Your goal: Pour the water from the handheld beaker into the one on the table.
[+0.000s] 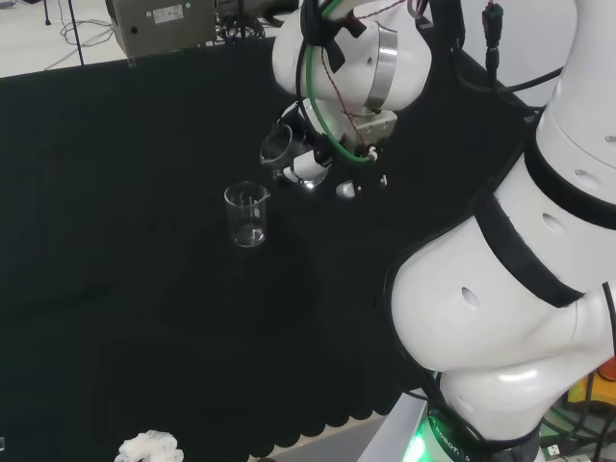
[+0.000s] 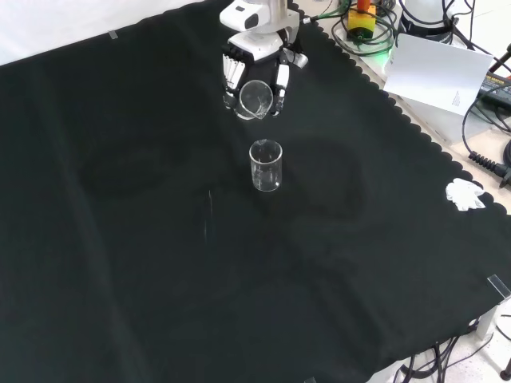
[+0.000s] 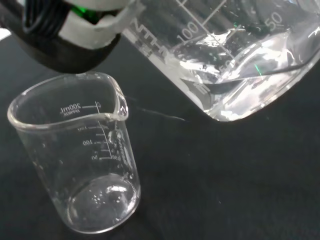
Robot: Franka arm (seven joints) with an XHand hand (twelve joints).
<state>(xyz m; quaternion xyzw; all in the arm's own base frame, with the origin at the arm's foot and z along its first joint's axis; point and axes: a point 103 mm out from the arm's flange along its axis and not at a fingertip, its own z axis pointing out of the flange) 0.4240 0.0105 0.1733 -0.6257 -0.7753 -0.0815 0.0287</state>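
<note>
1. The hand [image 2: 257, 68] has its fingers curled round the handheld beaker [image 2: 255, 99], gripping it from both sides; in the front view the beaker's open mouth tips toward the camera and downward.

2. The landmark is the table beaker [image 2: 266, 165], which stands upright on the black cloth [image 2: 120, 239]. In the front view the handheld beaker hangs above the cloth just beyond it, a little to its left; in the head view the held beaker [image 1: 279, 144] is up and to the right of the table beaker [image 1: 246, 214], near but not touching.

3. In the wrist view the handheld beaker [image 3: 240, 55] is tilted, and water pools in its lower corner well short of the lip. No stream runs from it.

4. The table beaker [image 3: 75, 155] looks empty in the wrist view, apart from what may be a few droplets on its wall.

5. My judgement: the carry and approach are done and the tilt is begun, but the pour itself is not. What is left is bringing the spout over the table beaker's mouth, tipping further until the water runs across, then righting the handheld beaker.
</note>
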